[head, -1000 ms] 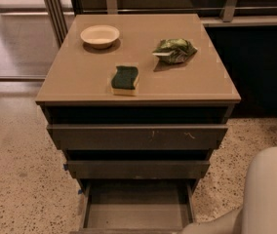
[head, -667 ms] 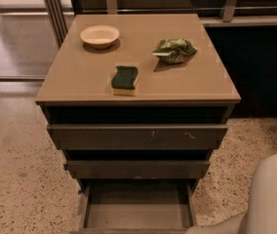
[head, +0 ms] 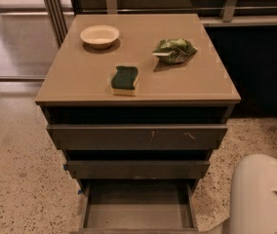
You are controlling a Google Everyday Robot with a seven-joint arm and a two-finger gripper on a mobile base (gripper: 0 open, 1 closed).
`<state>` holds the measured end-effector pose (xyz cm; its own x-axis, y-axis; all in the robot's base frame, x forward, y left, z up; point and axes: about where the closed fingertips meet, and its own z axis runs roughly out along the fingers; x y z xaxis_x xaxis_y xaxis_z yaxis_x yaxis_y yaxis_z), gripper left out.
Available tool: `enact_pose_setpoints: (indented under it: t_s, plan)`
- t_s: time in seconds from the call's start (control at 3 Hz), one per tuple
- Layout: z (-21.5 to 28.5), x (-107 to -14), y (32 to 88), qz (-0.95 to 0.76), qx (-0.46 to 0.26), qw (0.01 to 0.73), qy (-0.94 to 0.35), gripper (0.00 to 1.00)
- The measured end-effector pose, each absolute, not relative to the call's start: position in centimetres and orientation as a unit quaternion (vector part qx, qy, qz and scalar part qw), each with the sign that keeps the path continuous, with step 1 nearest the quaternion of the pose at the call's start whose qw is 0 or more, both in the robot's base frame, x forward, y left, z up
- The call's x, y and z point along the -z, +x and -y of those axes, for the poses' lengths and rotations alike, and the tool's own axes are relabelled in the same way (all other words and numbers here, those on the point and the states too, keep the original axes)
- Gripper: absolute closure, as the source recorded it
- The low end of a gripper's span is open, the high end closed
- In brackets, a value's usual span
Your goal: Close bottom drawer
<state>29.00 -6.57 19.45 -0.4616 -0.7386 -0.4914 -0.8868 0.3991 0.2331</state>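
Note:
The bottom drawer (head: 137,209) is the narrowest of three dark grey-brown drawers. It stands pulled out at the bottom of the view as an empty shallow tray, and its front edge runs off the lower edge. Above it are the mid-width drawer (head: 137,169) and the widest drawer (head: 137,137) with pale scratch marks. A white rounded part of my arm (head: 263,196) fills the bottom right corner, to the right of the open drawer. The gripper itself is out of view.
On the cabinet top (head: 80,77) lie a cream bowl (head: 99,35), a green-and-yellow sponge (head: 124,80) and a green snack bag (head: 174,50). Speckled floor (head: 19,174) lies on both sides. A dark counter front (head: 255,67) stands at the right, metal posts (head: 55,9) behind left.
The white arm part at the bottom right has shifted a little to the left and down. The drawers and the things on top have not moved.

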Motion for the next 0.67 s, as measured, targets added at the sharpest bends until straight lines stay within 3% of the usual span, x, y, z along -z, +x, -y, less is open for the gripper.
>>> enact_pose_setpoints:
  t_s: [0.67]
  plan:
    - [6.2,-17.2,32.4,-0.823,-0.190,0.203,-0.495,1.00]
